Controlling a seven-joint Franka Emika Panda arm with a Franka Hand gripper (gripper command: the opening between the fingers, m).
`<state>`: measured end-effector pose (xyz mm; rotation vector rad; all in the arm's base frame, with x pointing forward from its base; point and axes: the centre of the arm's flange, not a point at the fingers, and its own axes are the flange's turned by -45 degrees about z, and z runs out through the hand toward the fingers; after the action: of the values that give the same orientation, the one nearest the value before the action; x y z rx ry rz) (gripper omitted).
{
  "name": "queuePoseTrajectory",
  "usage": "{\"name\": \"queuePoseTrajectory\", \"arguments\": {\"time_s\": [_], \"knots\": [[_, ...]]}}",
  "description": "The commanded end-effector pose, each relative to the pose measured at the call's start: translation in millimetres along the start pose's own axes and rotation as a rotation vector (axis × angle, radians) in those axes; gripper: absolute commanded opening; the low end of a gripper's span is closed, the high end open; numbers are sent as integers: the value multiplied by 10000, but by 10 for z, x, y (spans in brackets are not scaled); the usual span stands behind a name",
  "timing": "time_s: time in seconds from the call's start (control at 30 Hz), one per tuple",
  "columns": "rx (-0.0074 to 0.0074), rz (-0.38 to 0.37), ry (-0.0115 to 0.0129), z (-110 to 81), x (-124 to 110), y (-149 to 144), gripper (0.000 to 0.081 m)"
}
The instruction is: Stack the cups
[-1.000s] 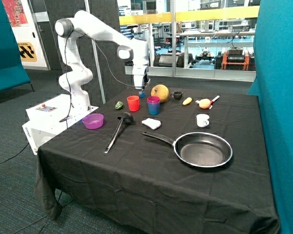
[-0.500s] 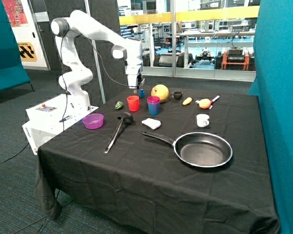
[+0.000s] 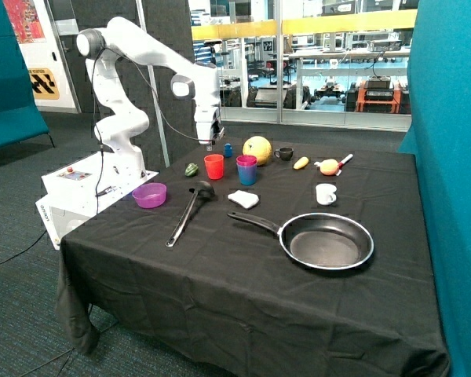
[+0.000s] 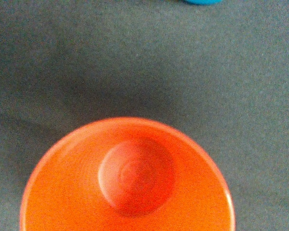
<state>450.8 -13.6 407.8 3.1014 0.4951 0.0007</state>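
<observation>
The stack is partly built: the magenta cup (image 3: 246,161) sits nested in the blue cup (image 3: 247,174), near the far edge of the table (image 3: 243,298) just in front of a yellow round fruit (image 3: 257,149). The red cup (image 3: 213,166) stands alone and upright just beside that pair, toward the robot's base, so by my reading it is the one left to add. The wrist view looks straight down into the red cup, and it is empty, its bare bottom showing. The claw (image 3: 209,142) hangs above the red cup, clear of its rim; it carries nothing that I can see, but whether it is apart or together I cannot tell. Of the other vessels, the purple bowl (image 3: 149,195) at the table's robot-side edge and the frying pan (image 3: 330,240) near the front both look empty.
</observation>
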Motion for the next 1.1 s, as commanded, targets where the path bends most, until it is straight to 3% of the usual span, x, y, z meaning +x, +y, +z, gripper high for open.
{"name": "queuePoseTrajectory", "arguments": {"time_s": [0.0, 0.47, 1.07], "knots": [[10, -46, -3, 67, -164, 4, 397], [10, -12, -3, 281, -239, 42, 431], [10, -135, -3, 360, -115, -32, 409]]}}
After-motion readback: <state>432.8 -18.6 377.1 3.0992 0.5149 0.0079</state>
